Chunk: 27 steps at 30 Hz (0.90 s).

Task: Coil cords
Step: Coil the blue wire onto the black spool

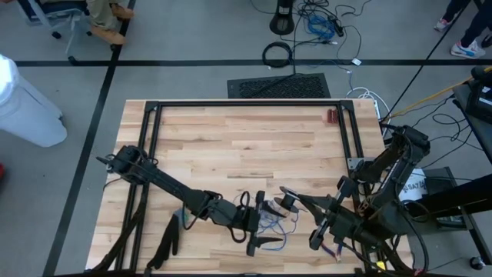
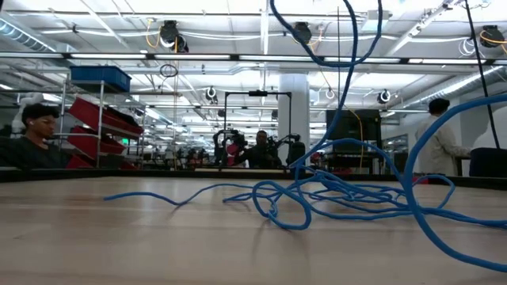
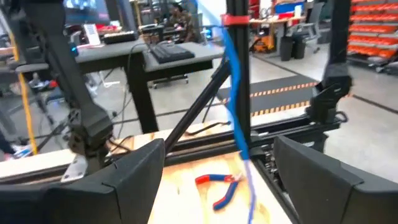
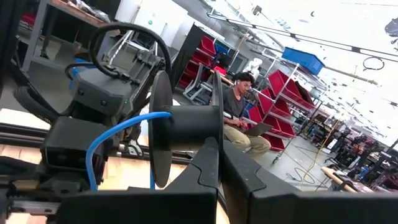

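Blue cord (image 2: 333,194) loose on table (image 1: 231,146), beside black spool (image 4: 168,134).

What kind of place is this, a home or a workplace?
Probably a large robotics lab or workshop: long ceiling lights, red storage bins on racks, more robot arms on benches, and people at desks.

Bright overhead lighting; left wrist view blurred.

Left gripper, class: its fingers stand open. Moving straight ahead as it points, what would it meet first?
Probably the thin blue cord hanging between the left gripper's open fingers; beyond lie red-handled pliers. Depth unclear.
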{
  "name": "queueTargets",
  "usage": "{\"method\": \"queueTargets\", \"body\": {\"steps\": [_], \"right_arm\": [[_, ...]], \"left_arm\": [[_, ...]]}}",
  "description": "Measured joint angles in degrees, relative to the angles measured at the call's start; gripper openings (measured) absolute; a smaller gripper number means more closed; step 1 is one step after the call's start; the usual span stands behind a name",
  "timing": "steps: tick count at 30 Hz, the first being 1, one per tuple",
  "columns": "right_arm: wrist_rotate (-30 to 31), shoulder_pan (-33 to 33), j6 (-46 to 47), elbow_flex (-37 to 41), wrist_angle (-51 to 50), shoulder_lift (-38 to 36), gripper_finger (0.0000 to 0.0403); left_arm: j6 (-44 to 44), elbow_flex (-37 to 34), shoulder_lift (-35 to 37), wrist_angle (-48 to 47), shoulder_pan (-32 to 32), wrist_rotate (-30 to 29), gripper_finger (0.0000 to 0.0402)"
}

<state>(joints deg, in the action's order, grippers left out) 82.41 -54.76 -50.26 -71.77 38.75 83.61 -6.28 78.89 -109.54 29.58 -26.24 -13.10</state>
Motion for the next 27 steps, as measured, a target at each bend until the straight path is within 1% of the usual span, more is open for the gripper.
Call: {"method": "queueTargets", "body": {"steps": [4,9,16,19,22,27], "right_arm": [[0.0,0.1,0.0,0.0,0.0,0.0,0.0000],[0.0,0.3,0.2,0.0,-0.5,0.0,0.0000],[0.0,0.6,1.6,0.0,-1.5,0.0,0.0000],[0.0,1.4,2.8,0.0,-2.5,0.0,0.0000],[-0.3,2.5,4.4,0.0,-4.5,0.0,0.0000],[-0.3,4.3,7.8,0.0,-8.8,0.0,0.0000]], "left_arm": [[0.0,0.0,0.0,-0.6,0.0,2.5,0.0308],[0.0,0.0,0.0,-3.1,0.1,2.4,0.0304],[0.1,0.0,0.0,-3.1,0.8,0.5,0.0261],[2.0,0.0,0.0,-3.7,1.2,0.5,0.0244],[3.0,0.0,0.0,-5.0,1.6,0.4,0.0236],[3.0,0.0,0.0,-5.7,1.7,0.4,0.0235]]}}
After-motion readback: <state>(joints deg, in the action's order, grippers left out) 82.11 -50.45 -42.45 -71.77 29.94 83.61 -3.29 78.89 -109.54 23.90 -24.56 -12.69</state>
